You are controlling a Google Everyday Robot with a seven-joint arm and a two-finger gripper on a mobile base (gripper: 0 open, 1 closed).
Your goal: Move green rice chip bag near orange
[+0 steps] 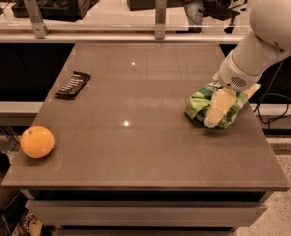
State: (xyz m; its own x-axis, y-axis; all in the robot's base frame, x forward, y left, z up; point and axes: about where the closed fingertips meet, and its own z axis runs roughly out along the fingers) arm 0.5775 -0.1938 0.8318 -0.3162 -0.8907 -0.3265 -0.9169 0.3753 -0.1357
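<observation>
The green rice chip bag (200, 103) is a crumpled light-green foil bag at the right side of the brown table (135, 146). My gripper (215, 116) comes down from the white arm at the upper right and sits over the bag's middle, with one cream-coloured finger (219, 107) lying across its front. The bag's middle part is hidden behind the finger and wrist. The orange (37, 141) is round and smooth and sits near the table's front left corner, far from the bag.
A small flat black bar (72, 84) lies at the table's left side. Two metal posts (160, 15) stand along the back edge with a glass panel. The bag lies close to the table's right edge (263, 132). A cable hangs beyond it.
</observation>
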